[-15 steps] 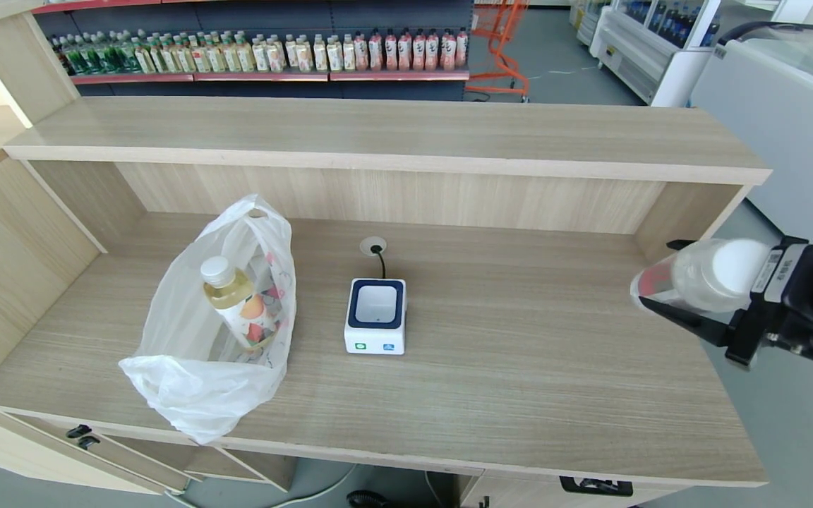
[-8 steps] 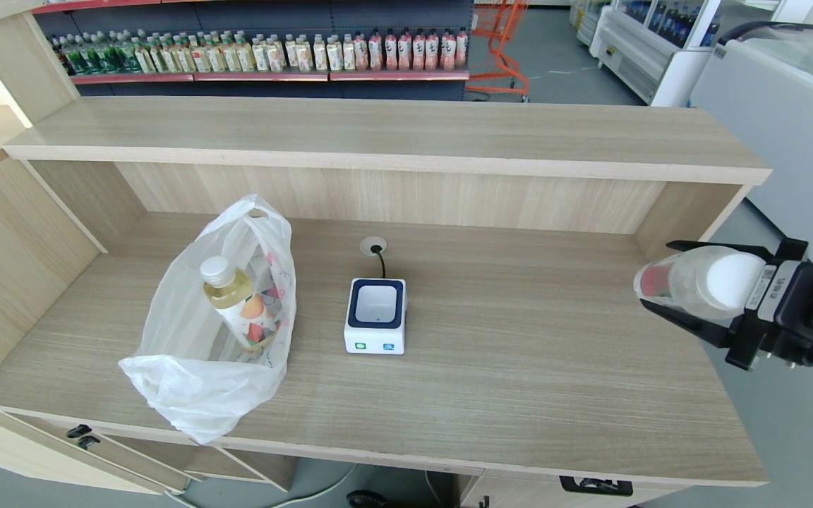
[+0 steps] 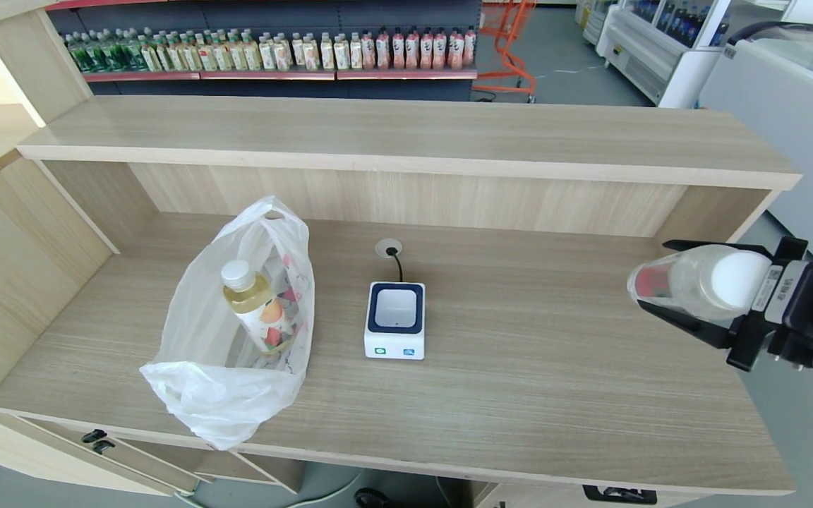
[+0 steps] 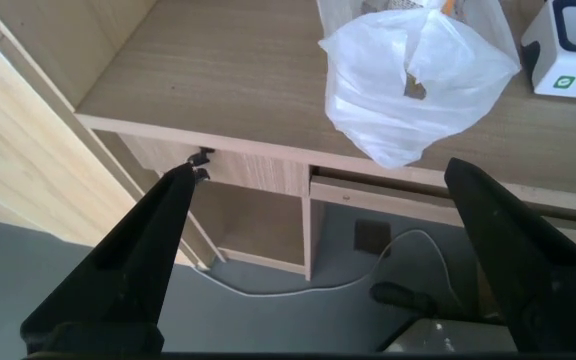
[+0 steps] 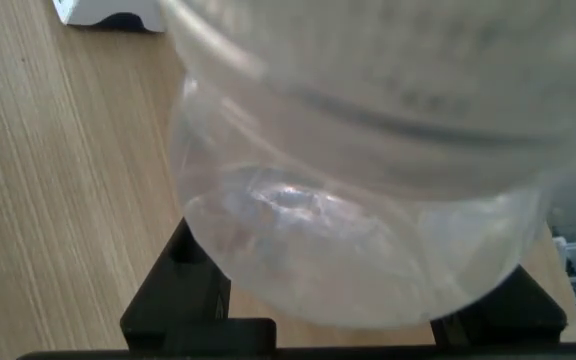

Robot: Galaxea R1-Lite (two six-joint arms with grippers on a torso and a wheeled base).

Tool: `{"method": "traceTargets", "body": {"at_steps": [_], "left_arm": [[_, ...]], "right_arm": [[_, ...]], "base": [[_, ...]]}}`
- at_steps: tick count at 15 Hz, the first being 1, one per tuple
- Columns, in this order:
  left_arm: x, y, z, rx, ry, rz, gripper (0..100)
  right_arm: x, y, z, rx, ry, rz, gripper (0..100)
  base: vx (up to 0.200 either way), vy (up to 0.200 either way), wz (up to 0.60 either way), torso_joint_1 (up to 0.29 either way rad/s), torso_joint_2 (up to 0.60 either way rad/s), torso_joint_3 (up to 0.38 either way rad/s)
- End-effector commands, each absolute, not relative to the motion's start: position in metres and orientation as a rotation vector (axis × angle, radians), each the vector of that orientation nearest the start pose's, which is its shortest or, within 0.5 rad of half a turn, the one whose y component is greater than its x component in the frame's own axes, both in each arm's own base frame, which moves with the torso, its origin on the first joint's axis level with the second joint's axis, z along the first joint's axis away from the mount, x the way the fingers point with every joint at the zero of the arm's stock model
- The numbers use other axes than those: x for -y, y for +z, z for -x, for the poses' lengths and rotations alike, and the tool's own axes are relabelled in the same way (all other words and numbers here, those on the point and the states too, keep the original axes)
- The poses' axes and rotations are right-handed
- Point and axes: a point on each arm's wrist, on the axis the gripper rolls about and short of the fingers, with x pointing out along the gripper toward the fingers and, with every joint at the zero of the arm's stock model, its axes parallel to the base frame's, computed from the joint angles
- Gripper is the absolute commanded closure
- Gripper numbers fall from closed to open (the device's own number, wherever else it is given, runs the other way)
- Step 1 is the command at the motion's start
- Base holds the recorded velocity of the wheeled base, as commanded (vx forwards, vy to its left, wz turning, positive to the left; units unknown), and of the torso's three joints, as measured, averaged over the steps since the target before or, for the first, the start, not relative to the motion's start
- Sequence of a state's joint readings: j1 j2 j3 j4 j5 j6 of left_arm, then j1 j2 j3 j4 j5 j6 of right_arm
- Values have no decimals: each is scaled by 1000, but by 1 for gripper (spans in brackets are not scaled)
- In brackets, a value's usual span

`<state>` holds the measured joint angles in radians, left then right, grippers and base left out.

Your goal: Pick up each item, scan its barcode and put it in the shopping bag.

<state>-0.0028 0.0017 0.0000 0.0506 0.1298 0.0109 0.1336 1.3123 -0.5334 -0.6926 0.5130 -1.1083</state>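
Over the right edge of the table [image 3: 555, 395], the right gripper [image 3: 660, 279] clamps a bottle [image 3: 699, 282] sideways in its jaws, probably to show the scanner [image 3: 395, 319] its barcode; the left gripper [image 4: 320, 168] has its jaws open.

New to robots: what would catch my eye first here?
A clear plastic bottle with a white cap, clamped in the black right gripper at the right end of the wooden counter. Left on the counter, a white plastic shopping bag holds a yellow drink bottle, beside a white-and-blue scanner box.
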Motion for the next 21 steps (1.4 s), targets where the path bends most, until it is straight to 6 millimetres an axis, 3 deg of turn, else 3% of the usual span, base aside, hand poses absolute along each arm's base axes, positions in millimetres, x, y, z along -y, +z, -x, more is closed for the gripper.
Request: {"method": "traceTargets", "body": {"at_steps": [1,10,14,19,21], "left_arm": [[-3,70,23,-53,129,-14,0],[-3,70,23,-53,128,-17,0],[-3,70,23,-53,128,-19,0],[-3,70,23,-53,128,-19,0],[-3,70,23,-53,128,-19,0]], "right_arm": [[-38,211,-198,277,635,1047,100],[-42,215,-222,291,679,1019,100],[-43,210,-225,282,710,1009,100],[-46,199,-233,300,832,971,100],[-48,190,-240,290,886,950,100]], "base": [[0,200,0,-2,7,-2],[0,200,0,0,3,1],[0,0,0,0,0,0],[200,0,0,-6,-1,2],[0,0,0,0,0,0]]}}
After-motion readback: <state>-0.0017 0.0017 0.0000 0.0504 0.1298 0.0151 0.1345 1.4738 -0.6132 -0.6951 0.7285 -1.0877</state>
